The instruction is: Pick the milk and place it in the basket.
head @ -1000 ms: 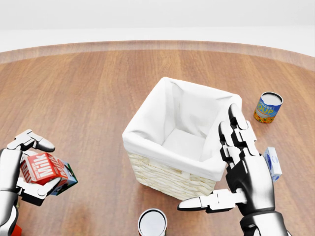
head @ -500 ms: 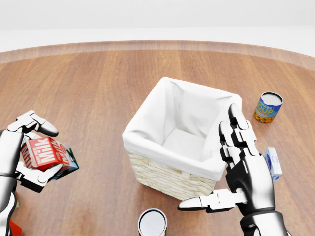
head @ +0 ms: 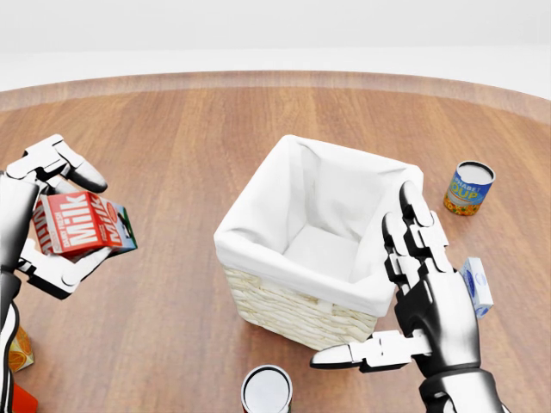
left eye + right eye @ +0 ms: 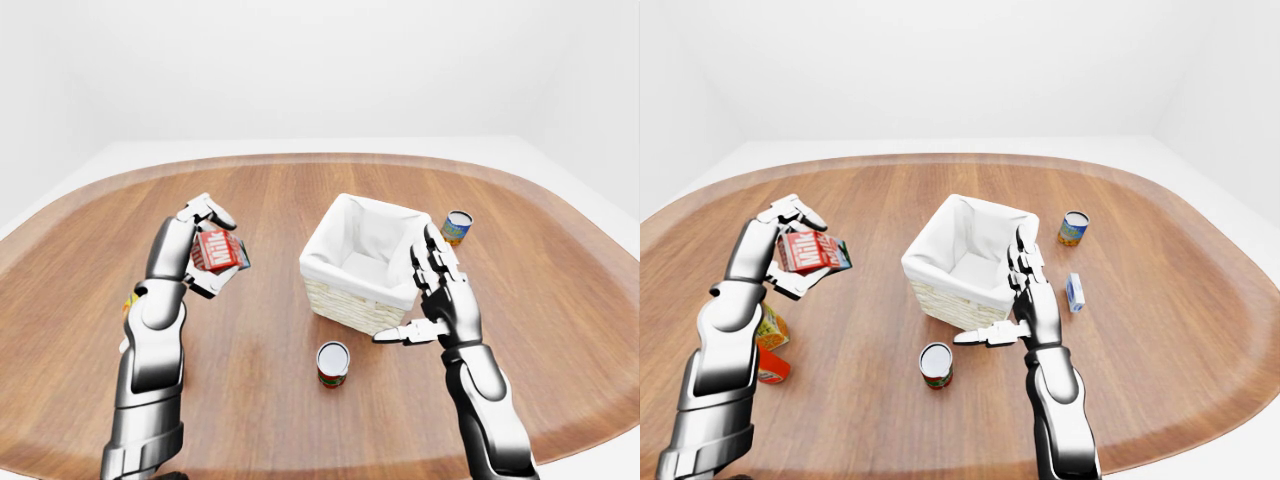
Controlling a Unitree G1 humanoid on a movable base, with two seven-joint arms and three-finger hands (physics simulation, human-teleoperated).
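Milk carton (image 3: 79, 224) now higher in the head view than half a second back — clear of the wooden counter (image 3: 172, 138), left hand (image 3: 39, 219) fingers clamped around it, well left of the basket (image 3: 258, 237). Lift still under way; carry across remains. Right hand (image 3: 422, 292) unchanged — fingers spread beside the basket, holding nothing.
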